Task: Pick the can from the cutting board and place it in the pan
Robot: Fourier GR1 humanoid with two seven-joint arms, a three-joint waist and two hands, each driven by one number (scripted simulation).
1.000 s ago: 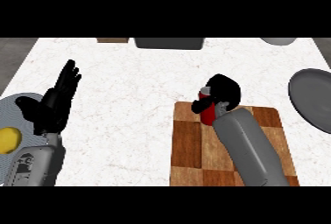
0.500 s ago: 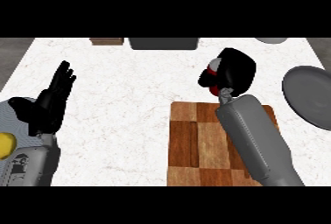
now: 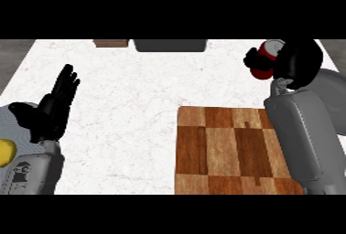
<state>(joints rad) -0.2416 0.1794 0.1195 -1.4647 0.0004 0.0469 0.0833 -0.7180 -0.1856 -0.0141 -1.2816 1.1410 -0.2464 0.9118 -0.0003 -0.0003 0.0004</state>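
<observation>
Kitchen, marble counter [image 3: 148, 91], cutting board [image 3: 223, 151]

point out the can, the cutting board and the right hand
can [image 3: 266, 54], head view, red side beside the fingers
cutting board [image 3: 219, 151], head view, bare wood at the middle
right hand [image 3: 297, 61], head view, back of the hand

White marble counter [image 3: 135, 91] carries the wooden cutting board [image 3: 229, 151] and a grey plate [image 3: 13, 132].

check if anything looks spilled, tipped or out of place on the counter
Nothing stands out. The can is off the cutting board, held in the right robot hand. The left robot hand rests open at the left edge. No spill shows.
</observation>
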